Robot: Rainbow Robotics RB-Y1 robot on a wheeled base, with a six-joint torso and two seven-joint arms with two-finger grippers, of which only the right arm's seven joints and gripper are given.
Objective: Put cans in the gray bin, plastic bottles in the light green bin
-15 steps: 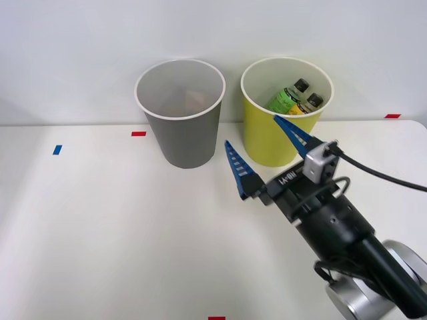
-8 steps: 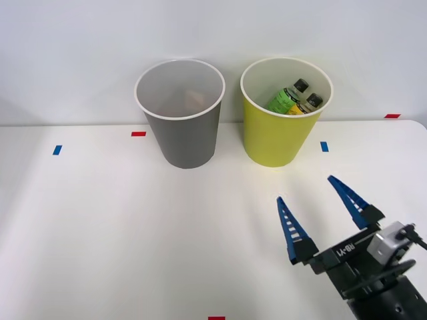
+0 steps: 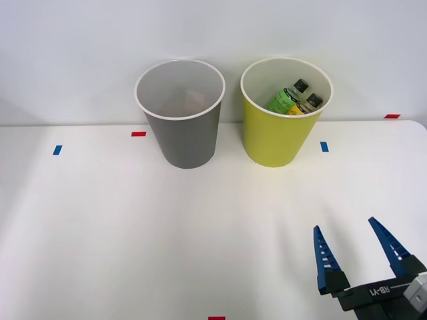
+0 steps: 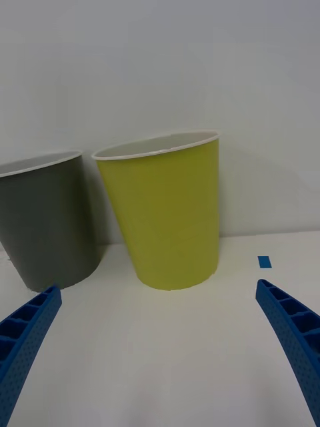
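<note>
Blue fingers wide apart, holding nothing

My right gripper (image 3: pixel 362 251) sits low at the near right of the white table (image 3: pixel 100 227). Far off stands the light green bin (image 3: pixel 280 127) with both plastic bottles (image 3: pixel 293 99) inside. Left of it stands the gray bin (image 3: pixel 181 123).

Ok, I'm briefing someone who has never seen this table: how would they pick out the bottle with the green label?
Two tall buckets stand at the table's far edge by the wall; take the light green bin, on the robot's right of the gray bin. Two black-capped bottles lean inside it. The green-label bottle is nearer the gray bin; its neighbour has a yellow-orange label.
</note>
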